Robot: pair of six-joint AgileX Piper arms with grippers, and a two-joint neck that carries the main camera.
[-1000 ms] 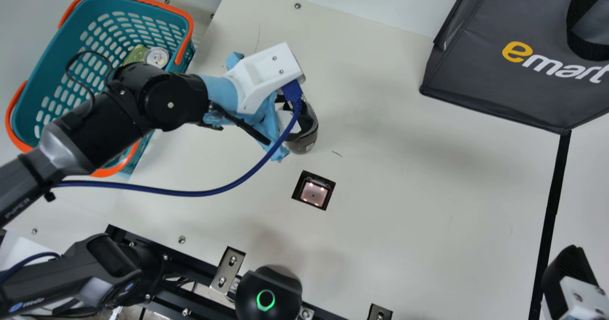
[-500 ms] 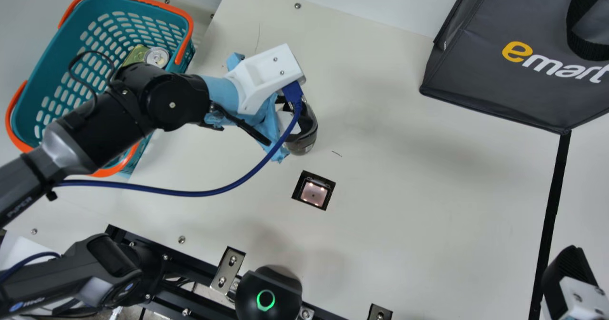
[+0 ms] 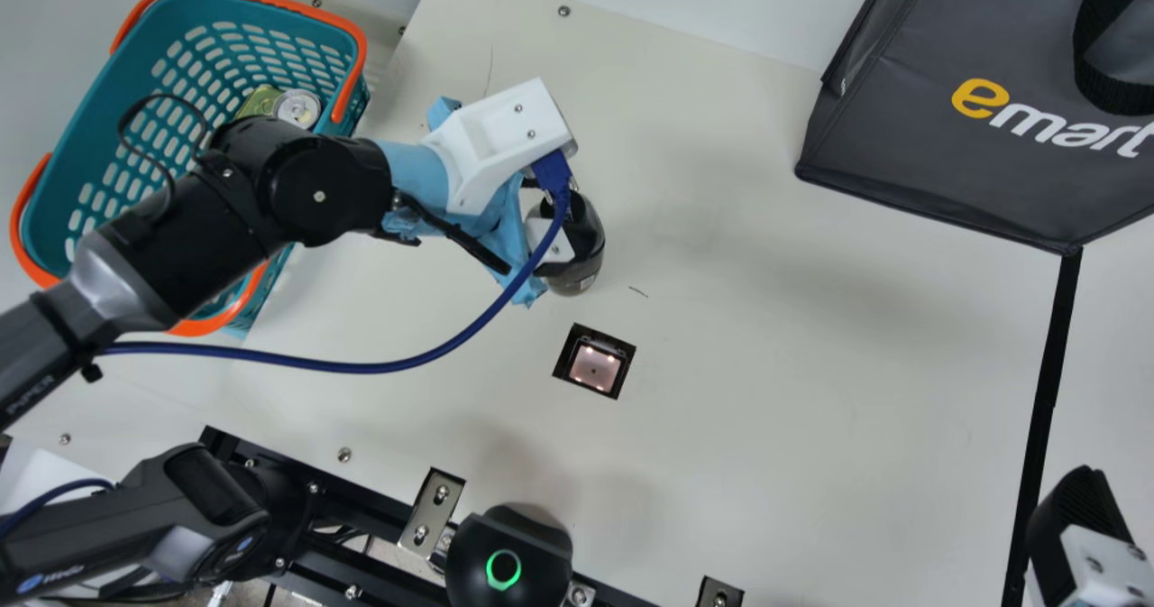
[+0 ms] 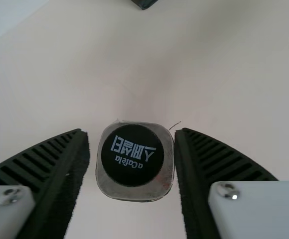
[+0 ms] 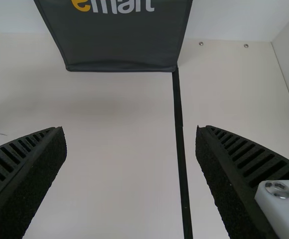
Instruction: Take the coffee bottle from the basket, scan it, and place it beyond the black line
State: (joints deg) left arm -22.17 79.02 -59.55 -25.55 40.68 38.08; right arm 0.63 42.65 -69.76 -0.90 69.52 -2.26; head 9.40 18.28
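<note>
Apart, the fingers of my left gripper flank the bottle in the left wrist view. A thin gap shows beside one finger; I cannot tell whether the other touches. The cap faces this wrist camera, so the long axis appears to run nearly along my line of sight, and the bottle lies straight between the fingers. As I judge it, opening wider comes first.

From the main view, the bottle is out of the basket, over the desk and nearer its left edge than the black line. It looks upright; I can't tell whether it bears on the surface. The scanner lies near it, toward the desk's front edge. My left arm is clearly the nearer one. Whether the scan is done, I can't say; after that, open desk leads right, with the bag at the far edge to steer clear of.

Over in the right wrist view, my right gripper has its fingers wide apart, holding nothing, near the line. I'd watch for it on the carry across.
</note>
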